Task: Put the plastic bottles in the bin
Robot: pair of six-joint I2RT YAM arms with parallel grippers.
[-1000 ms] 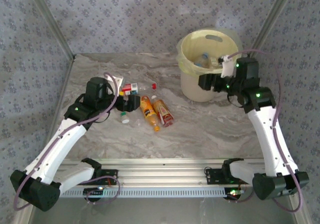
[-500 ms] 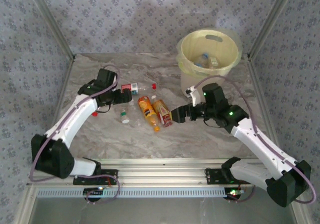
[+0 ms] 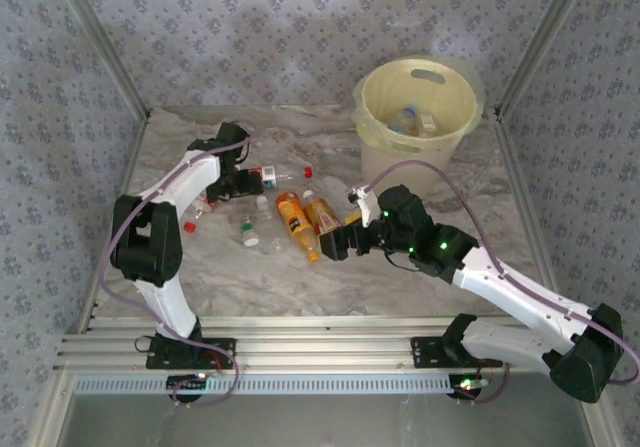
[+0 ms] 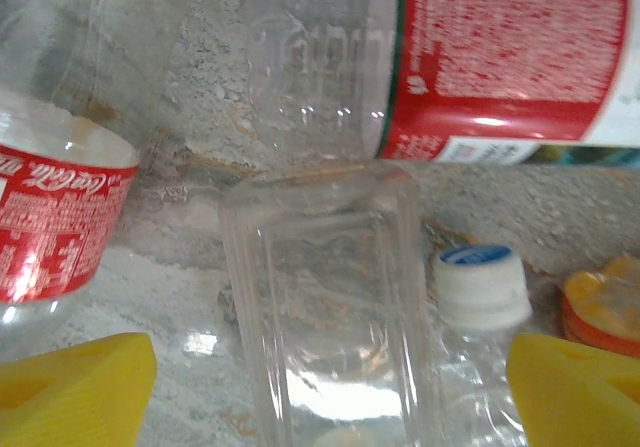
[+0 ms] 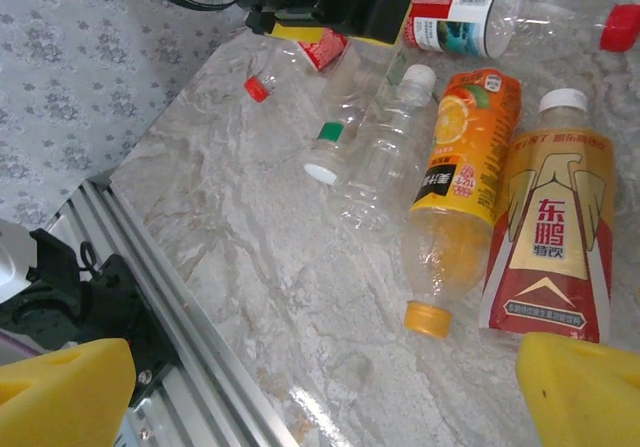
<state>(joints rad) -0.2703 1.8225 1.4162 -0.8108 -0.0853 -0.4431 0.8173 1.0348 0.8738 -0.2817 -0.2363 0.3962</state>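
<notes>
Several plastic bottles lie in the middle of the table: an orange-label one point(image 3: 295, 222) point(image 5: 465, 157), a red-and-gold one point(image 3: 326, 223) point(image 5: 550, 237), clear ones point(image 5: 385, 142) and a red-label one point(image 3: 262, 175) point(image 4: 510, 57). My left gripper point(image 3: 243, 182) point(image 4: 325, 397) is open and straddles a clear square bottle point(image 4: 330, 307), its yellow fingertips point(image 4: 75, 387) wide of the sides. My right gripper point(image 3: 333, 243) point(image 5: 320, 397) is open well above the table, just short of the orange-label and red-and-gold bottles. The bin point(image 3: 375, 87) stands at the back right with bottles point(image 3: 412, 120) inside.
A Coca-Cola bottle point(image 4: 50, 217) and a white blue-topped cap point(image 4: 480, 282) flank the clear square bottle. A metal rail point(image 5: 190, 327) runs along the near table edge. Patterned walls close in the left, back and right.
My right arm swung down from the bin to the bottles in the middle of the table. My left gripper moved down onto the clear bottle, its fingers narrowing a little.
</notes>
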